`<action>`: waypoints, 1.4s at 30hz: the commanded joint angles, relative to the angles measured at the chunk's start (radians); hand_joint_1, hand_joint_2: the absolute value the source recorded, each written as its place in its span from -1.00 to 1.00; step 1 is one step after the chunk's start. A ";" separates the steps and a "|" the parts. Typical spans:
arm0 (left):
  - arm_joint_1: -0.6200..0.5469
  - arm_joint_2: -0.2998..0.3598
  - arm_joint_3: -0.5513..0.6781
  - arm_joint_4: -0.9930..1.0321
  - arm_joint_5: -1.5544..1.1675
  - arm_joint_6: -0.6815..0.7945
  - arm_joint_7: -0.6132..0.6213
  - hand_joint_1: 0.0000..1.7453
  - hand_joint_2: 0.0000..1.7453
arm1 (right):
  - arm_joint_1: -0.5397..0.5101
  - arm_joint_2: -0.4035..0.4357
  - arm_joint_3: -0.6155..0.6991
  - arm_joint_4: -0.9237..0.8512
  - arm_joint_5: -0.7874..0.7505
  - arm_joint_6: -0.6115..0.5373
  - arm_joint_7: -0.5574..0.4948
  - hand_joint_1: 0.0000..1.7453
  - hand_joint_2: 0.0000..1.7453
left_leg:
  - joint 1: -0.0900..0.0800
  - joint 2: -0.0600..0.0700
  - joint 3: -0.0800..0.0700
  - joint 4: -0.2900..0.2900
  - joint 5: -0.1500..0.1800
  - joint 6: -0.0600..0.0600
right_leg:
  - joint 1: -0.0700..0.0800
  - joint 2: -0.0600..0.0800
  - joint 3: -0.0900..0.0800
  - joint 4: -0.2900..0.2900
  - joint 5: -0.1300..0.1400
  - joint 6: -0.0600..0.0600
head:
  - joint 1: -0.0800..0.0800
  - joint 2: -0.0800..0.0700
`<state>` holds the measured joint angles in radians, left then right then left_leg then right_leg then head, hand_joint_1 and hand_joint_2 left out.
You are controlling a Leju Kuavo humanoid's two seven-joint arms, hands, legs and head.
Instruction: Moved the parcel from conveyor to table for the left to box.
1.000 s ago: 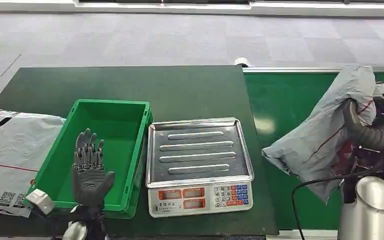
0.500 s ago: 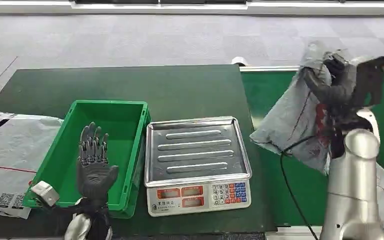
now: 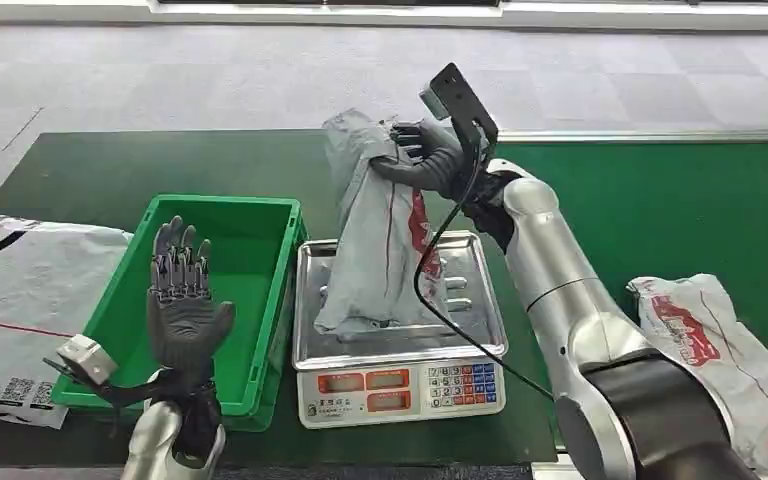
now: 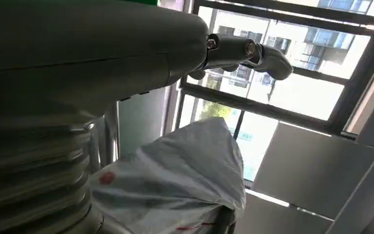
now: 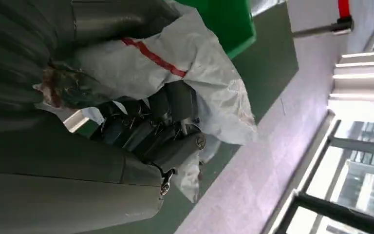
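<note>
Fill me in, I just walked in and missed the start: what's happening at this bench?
The robot's right hand grips a grey parcel by its top, the lower end hanging onto the scale's metal tray. Its left hand is open, raised over the green crate, holding nothing. Another parcel lies on the green conveyor, and more bags sit left of the crate.

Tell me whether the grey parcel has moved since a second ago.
Yes. The grey parcel, held by the right hand, has travelled leftward from above the conveyor to hang over the scale, its lower end on the tray.
</note>
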<state>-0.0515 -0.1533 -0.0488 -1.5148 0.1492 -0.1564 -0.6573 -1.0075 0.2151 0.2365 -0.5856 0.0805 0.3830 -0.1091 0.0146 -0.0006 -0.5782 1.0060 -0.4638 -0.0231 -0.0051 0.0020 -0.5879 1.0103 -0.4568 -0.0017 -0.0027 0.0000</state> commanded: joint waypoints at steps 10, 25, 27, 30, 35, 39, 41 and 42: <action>-0.009 -0.059 0.129 -0.049 -0.040 -0.053 0.043 -1.00 1.00 | -0.040 0.078 0.205 0.223 -0.020 0.072 0.050 1.00 1.00 | -0.001 0.002 0.001 0.000 0.000 0.001 | 0.000 0.001 0.001 -0.001 0.001 0.000 | 0.000 0.000; -0.031 -0.057 0.145 -0.028 -0.042 -0.070 0.054 -1.00 1.00 | -0.012 0.050 0.398 0.290 0.066 0.283 0.100 -1.00 1.00 | -0.002 -0.002 0.003 -0.005 0.003 0.002 | -0.001 -0.003 0.003 -0.006 0.002 0.001 | 0.000 0.000; -0.036 -0.056 0.140 -0.026 -0.046 -0.073 0.055 -1.00 1.00 | -0.014 0.050 0.405 0.285 0.058 0.302 0.090 -1.00 1.00 | -0.001 -0.002 0.003 -0.005 0.003 0.002 | 0.000 -0.002 0.003 -0.006 0.003 0.001 | 0.000 0.000; -0.038 -0.056 0.139 -0.027 -0.047 -0.073 0.055 -1.00 1.00 | -0.016 0.051 0.405 0.284 0.057 0.303 0.091 -1.00 1.00 | -0.001 -0.002 0.001 -0.001 0.001 0.001 | 0.000 -0.001 0.001 -0.002 0.001 0.000 | 0.000 0.000; -0.041 -0.054 0.135 -0.025 -0.051 -0.073 0.057 -1.00 1.00 | -0.021 0.046 0.428 0.274 0.061 0.325 0.071 -1.00 1.00 | -0.001 -0.001 0.002 -0.001 0.001 0.001 | -0.001 -0.001 0.001 -0.002 0.001 0.000 | 0.000 0.000; -0.044 -0.054 0.134 -0.026 -0.052 -0.073 0.057 -1.00 1.00 | -0.026 0.045 0.427 0.273 0.059 0.329 0.072 -1.00 1.00 | -0.001 -0.001 0.001 0.000 0.001 0.001 | 0.000 -0.001 0.000 -0.001 0.001 0.000 | 0.000 0.000; -0.044 -0.054 0.134 -0.026 -0.052 -0.073 0.057 -1.00 1.00 | -0.026 0.045 0.427 0.273 0.059 0.329 0.072 -1.00 1.00 | -0.001 -0.001 0.001 0.000 0.002 0.001 | 0.000 -0.002 0.001 -0.002 0.001 0.000 | 0.000 0.000; -0.044 -0.054 0.134 -0.026 -0.052 -0.073 0.057 -1.00 1.00 | -0.026 0.045 0.427 0.273 0.059 0.329 0.072 -1.00 1.00 | -0.001 -0.001 0.001 0.000 0.001 0.001 | 0.000 -0.002 0.000 -0.001 0.001 0.000 | 0.000 0.000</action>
<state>-0.0593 -0.2049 0.0622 -1.5896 0.1011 -0.2239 -0.6046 -1.0056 0.2827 0.5924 -0.3700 0.1374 0.6641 -0.0382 0.0138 0.0001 -0.5768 1.0070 -0.4636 -0.0228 -0.0052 0.0027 -0.5881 1.0102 -0.4563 -0.0018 -0.0027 0.0000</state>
